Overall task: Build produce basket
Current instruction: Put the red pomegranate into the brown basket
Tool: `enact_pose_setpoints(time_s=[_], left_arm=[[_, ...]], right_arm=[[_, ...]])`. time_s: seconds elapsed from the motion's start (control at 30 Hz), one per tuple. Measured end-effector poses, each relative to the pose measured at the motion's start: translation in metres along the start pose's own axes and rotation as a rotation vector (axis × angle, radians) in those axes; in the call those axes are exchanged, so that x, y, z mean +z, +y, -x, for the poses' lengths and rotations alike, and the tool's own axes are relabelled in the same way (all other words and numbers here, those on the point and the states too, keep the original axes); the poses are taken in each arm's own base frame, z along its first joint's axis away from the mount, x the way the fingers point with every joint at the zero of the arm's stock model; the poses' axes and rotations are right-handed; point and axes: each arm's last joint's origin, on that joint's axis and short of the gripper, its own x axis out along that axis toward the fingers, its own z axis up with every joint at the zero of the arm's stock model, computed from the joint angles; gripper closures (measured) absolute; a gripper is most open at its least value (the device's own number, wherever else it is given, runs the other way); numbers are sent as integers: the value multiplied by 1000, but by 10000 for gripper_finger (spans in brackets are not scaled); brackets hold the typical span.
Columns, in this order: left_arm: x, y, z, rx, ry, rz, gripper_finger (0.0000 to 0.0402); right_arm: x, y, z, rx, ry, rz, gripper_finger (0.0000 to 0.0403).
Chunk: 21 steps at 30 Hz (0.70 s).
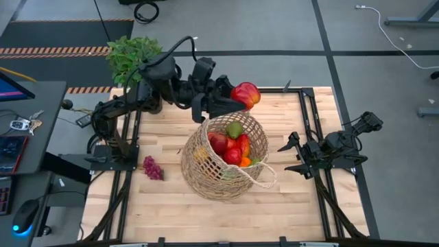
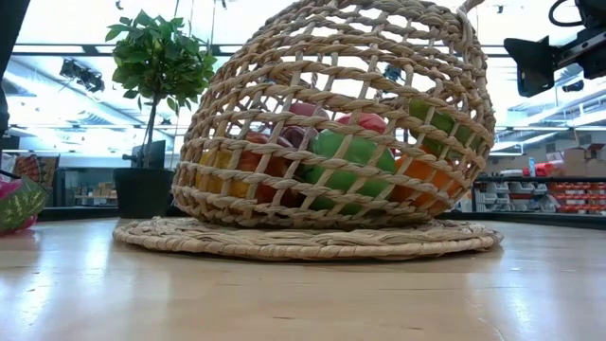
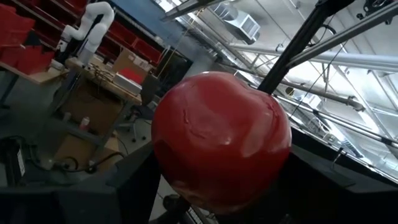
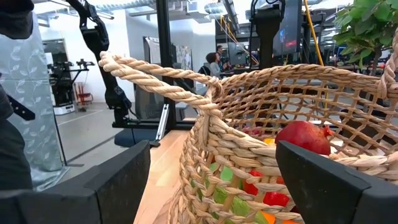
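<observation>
From above, the basket (image 1: 225,156) stands upright on the wooden desk (image 1: 171,199), mouth up toward the camera, near the desk's middle. Inside it sit red, green and orange pieces of produce (image 1: 232,144). The left gripper (image 1: 236,99) hangs just past the basket's far rim, pinching a red apple (image 1: 246,94) clear of the basket. A dark purple grape bunch (image 1: 152,168) lies alone on the desk, left of the basket. A leafy plant (image 1: 132,57) stands at the far left corner. The right gripper (image 1: 293,154) waits at the desk's right side, near the basket's loop handle (image 1: 264,177), fingers spread and holding nothing.

At desk height, the basket (image 2: 341,123) fills the middle, resting on a flat woven mat (image 2: 303,239). Green, orange, yellow and red shapes show through the weave. The plant (image 2: 156,62) stands behind, to the left.

The left wrist camera shows the apple (image 3: 221,140) large and close, gripped between the dark fingers (image 3: 93,199).

The right wrist camera looks past its own spread fingers (image 4: 112,180) at the basket's handle (image 4: 158,78) and rim, with a red fruit (image 4: 303,137) and green and orange pieces inside. A person (image 4: 212,62) is far off in the room.
</observation>
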Motion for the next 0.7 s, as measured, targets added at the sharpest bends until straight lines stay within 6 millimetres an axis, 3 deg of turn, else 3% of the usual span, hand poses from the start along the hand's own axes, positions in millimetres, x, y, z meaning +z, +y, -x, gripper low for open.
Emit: enact_pose_setpoints(time_s=[0.2, 0.7], left_arm=[[-4, 2, 0, 21, 35, -115, 115], [-41, 32, 14, 223, 562, -1041, 115]], right_arm=[[0, 0, 0, 0, 0, 0, 53], [0, 0, 0, 0, 0, 0, 53]])
